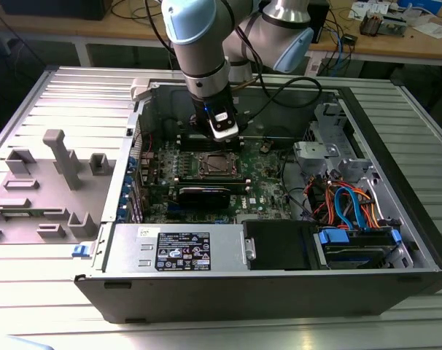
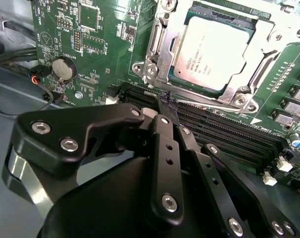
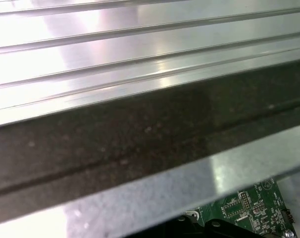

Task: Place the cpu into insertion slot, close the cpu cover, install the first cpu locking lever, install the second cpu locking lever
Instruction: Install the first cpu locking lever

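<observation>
In the second wrist view the cpu (image 2: 213,52), silvery-grey on top, lies flat in the insertion slot (image 2: 241,94). The cpu cover (image 2: 160,47) is down around it as a silvery frame. A thin wire locking lever (image 2: 209,102) runs along the socket's edge. My gripper (image 2: 167,101) has its two black fingers pressed together, with the tips right at that lever's end beside the socket corner. In the exterior view the gripper (image 1: 222,130) hangs inside the open computer case just behind the insertion slot (image 1: 216,165).
Long black memory slots (image 2: 229,130) lie between my fingers and the socket. A coin battery (image 2: 64,69) sits on the green board. A black card (image 1: 203,194), power supply (image 1: 179,249) and cable bundle (image 1: 352,204) crowd the case. A grey fixture (image 1: 59,157) stands on the exterior view's left.
</observation>
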Action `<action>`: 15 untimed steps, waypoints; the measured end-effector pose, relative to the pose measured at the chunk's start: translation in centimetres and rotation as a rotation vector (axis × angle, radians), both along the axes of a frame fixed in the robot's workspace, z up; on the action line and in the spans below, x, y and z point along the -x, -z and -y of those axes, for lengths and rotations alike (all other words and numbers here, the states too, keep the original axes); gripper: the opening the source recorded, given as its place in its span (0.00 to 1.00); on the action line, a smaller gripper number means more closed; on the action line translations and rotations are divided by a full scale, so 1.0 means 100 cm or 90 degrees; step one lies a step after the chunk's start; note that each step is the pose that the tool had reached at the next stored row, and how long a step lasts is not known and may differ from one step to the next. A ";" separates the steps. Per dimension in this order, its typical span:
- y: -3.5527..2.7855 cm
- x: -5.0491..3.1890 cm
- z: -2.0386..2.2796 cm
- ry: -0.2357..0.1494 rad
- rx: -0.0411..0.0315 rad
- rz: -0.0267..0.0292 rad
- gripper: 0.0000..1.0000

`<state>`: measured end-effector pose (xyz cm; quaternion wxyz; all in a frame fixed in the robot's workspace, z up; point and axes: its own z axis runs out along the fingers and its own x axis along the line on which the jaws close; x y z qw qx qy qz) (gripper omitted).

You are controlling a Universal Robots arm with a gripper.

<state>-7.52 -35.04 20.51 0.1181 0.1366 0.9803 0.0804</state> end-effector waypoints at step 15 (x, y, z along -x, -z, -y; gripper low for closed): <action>0.0001 0.0000 -0.0005 0.000 -0.0001 0.0001 0.11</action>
